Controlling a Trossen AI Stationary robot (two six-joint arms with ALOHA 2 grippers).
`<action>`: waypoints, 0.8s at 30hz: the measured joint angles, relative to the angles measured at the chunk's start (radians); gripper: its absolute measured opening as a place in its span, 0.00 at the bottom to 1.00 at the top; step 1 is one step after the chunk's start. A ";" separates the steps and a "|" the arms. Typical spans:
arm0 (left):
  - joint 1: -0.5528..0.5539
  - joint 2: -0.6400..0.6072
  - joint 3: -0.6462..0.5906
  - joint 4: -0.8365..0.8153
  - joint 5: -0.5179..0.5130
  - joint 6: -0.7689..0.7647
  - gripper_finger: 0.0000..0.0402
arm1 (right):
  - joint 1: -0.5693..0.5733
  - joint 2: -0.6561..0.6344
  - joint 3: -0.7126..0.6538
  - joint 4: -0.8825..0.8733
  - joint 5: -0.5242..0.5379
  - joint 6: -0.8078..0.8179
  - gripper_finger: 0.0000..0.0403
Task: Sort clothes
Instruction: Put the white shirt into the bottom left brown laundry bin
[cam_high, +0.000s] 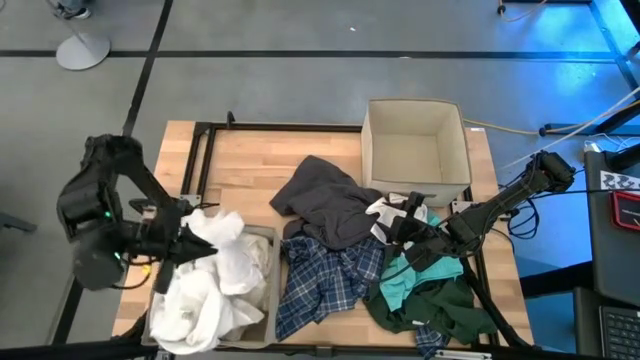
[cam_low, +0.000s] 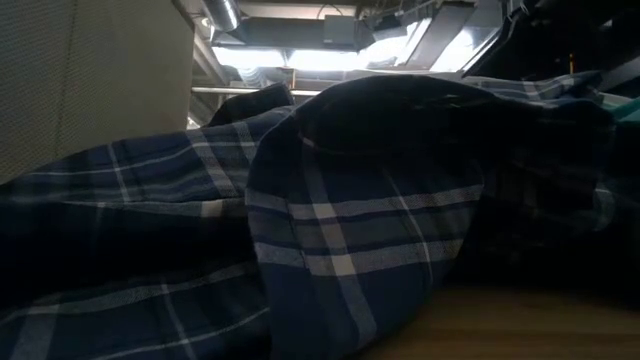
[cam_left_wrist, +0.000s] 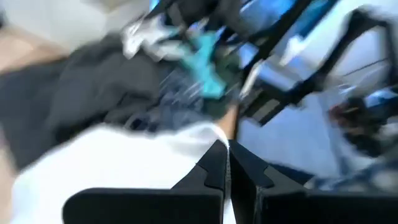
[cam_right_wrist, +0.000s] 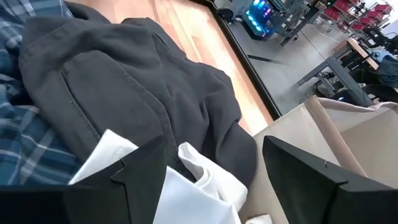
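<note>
Your left gripper (cam_high: 190, 245) is closed above the near-left bin (cam_high: 262, 240), its fingertips at the white garments (cam_high: 215, 285) heaped in that bin; whether it pinches the cloth, you cannot tell. Your right gripper (cam_high: 400, 228) stands open over a small white piece (cam_high: 383, 210) beside the dark grey garment (cam_high: 325, 200) at the table's (cam_high: 250, 165) middle. The plaid shirt (cam_high: 325, 275) lies at the near edge, the teal (cam_high: 405, 280) and dark green (cam_high: 430, 305) garments toward the near-right corner.

Overhead view evenly lit. Left wrist view heavily motion-blurred. Low view dim, backlit by ceiling lights (cam_low: 330, 55).
</note>
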 joint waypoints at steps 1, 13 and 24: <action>0.001 0.012 -0.012 -0.055 0.011 -0.066 0.00 | 0.000 0.000 0.000 0.005 0.000 -0.001 0.66; 0.062 0.069 -0.522 0.288 0.365 -0.436 0.00 | -0.014 0.000 0.000 0.009 -0.002 -0.025 0.66; 0.173 0.115 -0.956 0.700 0.599 -0.454 0.00 | -0.068 0.000 0.000 0.011 -0.082 -0.027 0.66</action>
